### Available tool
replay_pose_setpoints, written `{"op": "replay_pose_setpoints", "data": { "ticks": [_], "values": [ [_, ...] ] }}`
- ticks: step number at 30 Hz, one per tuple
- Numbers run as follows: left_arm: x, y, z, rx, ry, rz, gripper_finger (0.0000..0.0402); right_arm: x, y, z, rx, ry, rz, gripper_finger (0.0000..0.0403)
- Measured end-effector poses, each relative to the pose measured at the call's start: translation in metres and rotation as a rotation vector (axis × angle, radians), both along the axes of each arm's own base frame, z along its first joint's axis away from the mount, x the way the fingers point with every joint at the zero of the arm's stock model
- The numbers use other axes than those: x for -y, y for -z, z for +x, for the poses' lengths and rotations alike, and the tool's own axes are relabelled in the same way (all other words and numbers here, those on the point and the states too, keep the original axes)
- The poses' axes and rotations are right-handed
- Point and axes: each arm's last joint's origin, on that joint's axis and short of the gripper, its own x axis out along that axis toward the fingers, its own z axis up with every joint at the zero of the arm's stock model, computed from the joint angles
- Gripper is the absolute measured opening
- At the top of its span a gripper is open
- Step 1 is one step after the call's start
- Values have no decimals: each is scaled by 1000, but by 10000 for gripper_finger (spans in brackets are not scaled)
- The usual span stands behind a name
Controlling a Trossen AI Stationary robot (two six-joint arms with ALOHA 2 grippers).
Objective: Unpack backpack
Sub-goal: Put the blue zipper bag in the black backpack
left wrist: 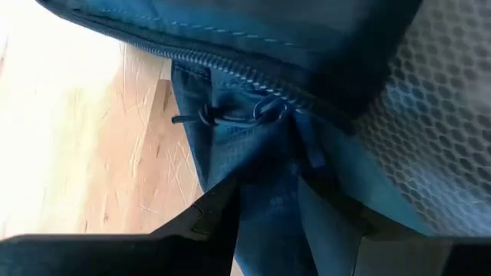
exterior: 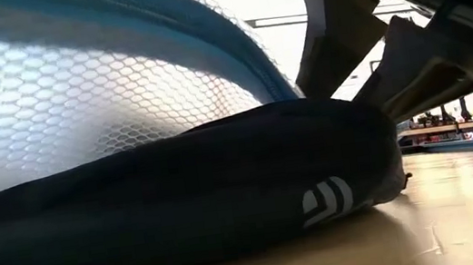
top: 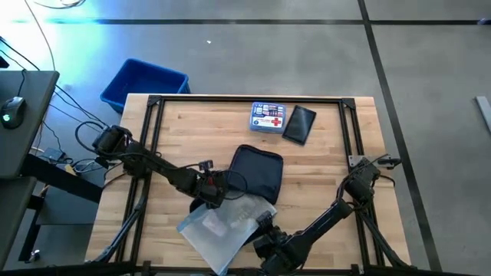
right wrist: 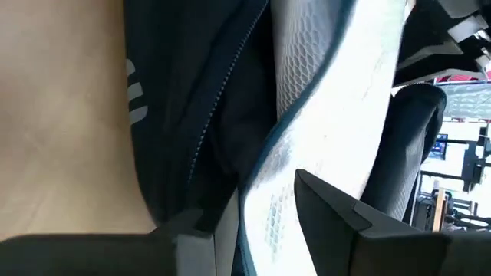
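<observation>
While I watched the overhead feed, both arms reached inward and met at the near middle of the table.

Left pincer: bent in from the left, low at the backpack's near-left edge; in its wrist feed the fingers were part open around a fold of dark fabric just below the zipper pull.

Right pincer: stretched in from the near right, at the pale mesh pouch, which lay partly over the backpack's near end; its fingers stood apart on either side of the mesh edge.

Backpack: between and just beyond both pincers.

Low feed: the pale logo, with mesh bulging above the dark fabric.

Overhead only: first-aid kit, black pouch beyond the pincers; blue bin off the table.
</observation>
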Motion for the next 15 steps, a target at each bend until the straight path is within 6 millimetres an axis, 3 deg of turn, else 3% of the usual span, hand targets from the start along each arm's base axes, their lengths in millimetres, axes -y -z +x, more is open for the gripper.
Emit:
{"op": "replay_pose_setpoints", "data": {
  "ticks": [9,15],
  "values": [
    [20,-30,5,105,28,-3,106,0,0,0,5,9,9,110],
    [23,-17,9,89,77,149,106,0,-1,0,12,20,17,110]
  ]
}}
